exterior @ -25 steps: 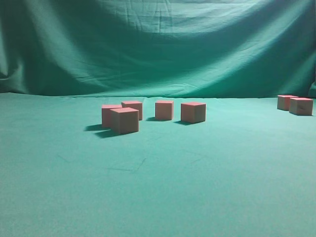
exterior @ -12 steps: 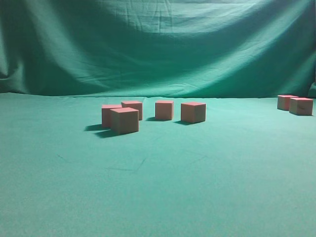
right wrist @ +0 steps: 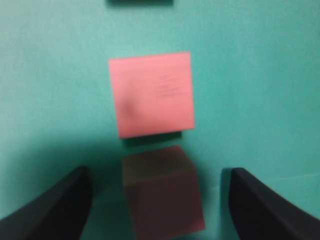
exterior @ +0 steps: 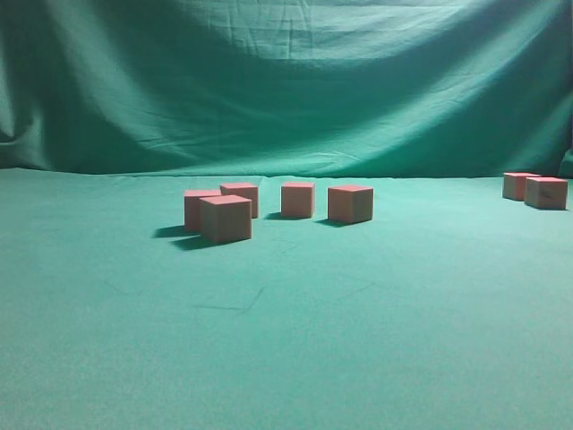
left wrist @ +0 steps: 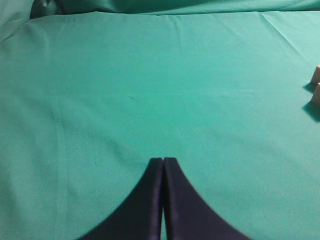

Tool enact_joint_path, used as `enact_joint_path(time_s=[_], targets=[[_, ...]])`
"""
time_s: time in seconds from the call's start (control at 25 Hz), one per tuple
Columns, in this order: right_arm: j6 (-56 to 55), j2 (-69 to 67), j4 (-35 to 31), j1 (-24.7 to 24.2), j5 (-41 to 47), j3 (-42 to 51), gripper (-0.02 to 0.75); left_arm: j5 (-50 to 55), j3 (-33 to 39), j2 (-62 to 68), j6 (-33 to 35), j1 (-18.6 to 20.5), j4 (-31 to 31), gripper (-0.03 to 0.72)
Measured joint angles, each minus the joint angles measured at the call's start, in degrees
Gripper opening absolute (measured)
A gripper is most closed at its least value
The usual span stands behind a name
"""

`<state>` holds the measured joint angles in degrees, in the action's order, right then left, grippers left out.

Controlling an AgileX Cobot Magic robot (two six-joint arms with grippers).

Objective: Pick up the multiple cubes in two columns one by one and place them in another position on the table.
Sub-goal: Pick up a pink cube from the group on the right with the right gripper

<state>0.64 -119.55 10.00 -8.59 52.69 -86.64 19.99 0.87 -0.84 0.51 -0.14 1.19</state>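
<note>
right gripper (right wrist: 157, 210) hanging spread wide over a shadowed cube (right wrist: 162, 192), apparently lining up a pick; left gripper (left wrist: 163, 162) pressed together, idling over bare table (left wrist: 125, 90)

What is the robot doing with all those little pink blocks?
It is moving blocks around a green table, one by one. Five blocks sit together in the middle and two more sit far off to the right. The right gripper hangs open just above two blocks, with one block between its fingers, but not grabbed. The left gripper is shut and waits over bare cloth, holding nothing.
</note>
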Motion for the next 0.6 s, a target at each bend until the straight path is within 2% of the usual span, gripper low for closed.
enact_joint_path(time_s=[0.2,0.36,0.4,0.6], targets=[[0.0,0.0,0.0,0.0,-0.09,0.0,0.504,0.0,0.0,0.0,0.0,0.0,0.0,0.0],[-1.47,0.0,-0.11,0.0,0.24,0.0,0.29,0.0,0.0,0.0,0.0,0.0,0.0,0.0],[-1.66,0.0,-0.32,0.0,0.55,0.0,0.265,0.0,0.0,0.0,0.0,0.0,0.0,0.0],[-2.8,0.49,-2.11,0.0,2.56,-0.12,0.275,0.0,0.0,0.0,0.0,0.0,0.0,0.0]])
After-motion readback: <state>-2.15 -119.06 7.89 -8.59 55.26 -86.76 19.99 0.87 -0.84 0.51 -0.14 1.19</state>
